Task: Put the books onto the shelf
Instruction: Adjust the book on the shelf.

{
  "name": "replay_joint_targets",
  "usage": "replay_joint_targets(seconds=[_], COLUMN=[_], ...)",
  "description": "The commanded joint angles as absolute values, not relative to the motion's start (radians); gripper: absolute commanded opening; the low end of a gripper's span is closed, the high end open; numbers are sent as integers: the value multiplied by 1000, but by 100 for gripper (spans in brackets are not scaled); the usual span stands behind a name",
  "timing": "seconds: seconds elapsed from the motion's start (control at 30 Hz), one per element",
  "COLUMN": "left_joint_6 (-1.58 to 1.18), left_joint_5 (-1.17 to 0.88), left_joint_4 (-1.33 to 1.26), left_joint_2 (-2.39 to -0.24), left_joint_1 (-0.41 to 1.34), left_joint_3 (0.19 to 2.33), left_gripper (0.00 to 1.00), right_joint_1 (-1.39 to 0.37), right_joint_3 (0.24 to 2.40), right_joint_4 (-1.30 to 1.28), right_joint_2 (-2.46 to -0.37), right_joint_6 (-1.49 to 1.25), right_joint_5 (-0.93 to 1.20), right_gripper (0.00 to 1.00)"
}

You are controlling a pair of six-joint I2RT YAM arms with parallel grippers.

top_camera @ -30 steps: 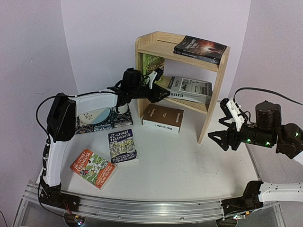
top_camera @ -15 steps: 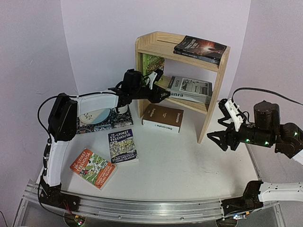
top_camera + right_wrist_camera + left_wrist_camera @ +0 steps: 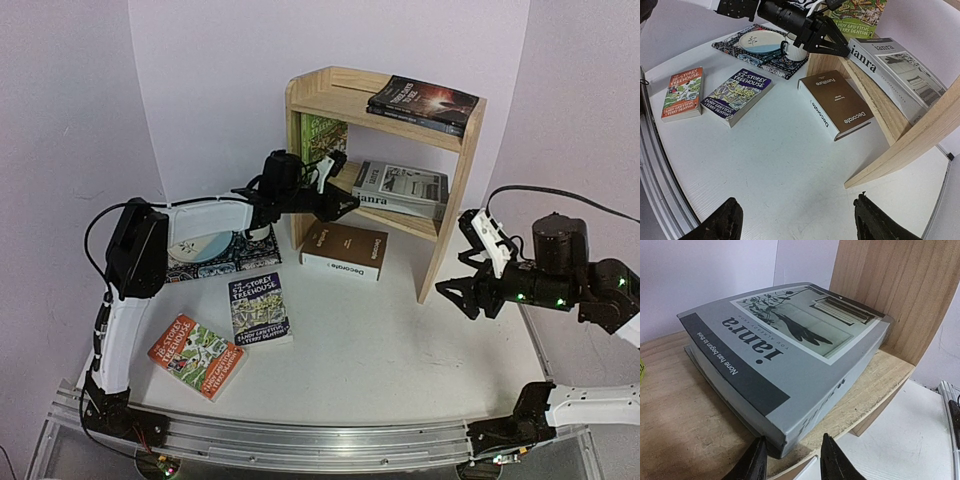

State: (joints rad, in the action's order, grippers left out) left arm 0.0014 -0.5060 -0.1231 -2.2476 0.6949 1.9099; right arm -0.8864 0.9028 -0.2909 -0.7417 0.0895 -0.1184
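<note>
Since the grey book (image 3: 790, 355) lies shelved, the left gripper (image 3: 792, 461), parted and empty, is to be withdrawn toward Decorate (image 3: 345, 250).

Robot lab bench, white table (image 3: 400, 360), plain curved backdrop (image 3: 200, 80), aluminium mounting rail (image 3: 300, 438)

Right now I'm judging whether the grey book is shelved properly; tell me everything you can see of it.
The grey book is a thick volume with a darker band of white lettering, the large word "ianra" and a framed black-and-white picture. It lies flat, cover up, closed, on the lower board of the pine shelf, skewed, its far corner close to a side panel. The left pincer stands open at its near corner; contact cannot be told.
</note>
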Motion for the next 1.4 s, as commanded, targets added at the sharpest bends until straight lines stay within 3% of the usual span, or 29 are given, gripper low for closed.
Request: replay_joint_targets(seconds=[0.0,0.13,0.37,1.07,1.23,1.37], left_joint_6=[32,32,31,133,135,160], left_joint_5=[-547,-565,-608,-817,-808,-945], left_joint_4=[-146,-146,-148,-158,-158,-151], left_joint_2=[-2263,-2270,-2263,-2074,-2090,-2112], left_joint_1=[698,698,697,611,611,604], left_joint_3=[1970,1990,1997,1747,1765,1794], left_gripper=[38,32,0,0,0,0], right_joint_1=[-888,-888,-887,-888,-888,-887], right_joint_3=[916,917,917,931,939,945], right_joint_4=[-265,-264,-262,-258,-255,-255], right_joint_2=[-751,-755,-762,-791,-801,-803], right_joint_6=[84,86,83,69,68,65], right_joint_5=[-133,-133,-137,-124,-116,-112], right_gripper=[77,77,77,77,76,77])
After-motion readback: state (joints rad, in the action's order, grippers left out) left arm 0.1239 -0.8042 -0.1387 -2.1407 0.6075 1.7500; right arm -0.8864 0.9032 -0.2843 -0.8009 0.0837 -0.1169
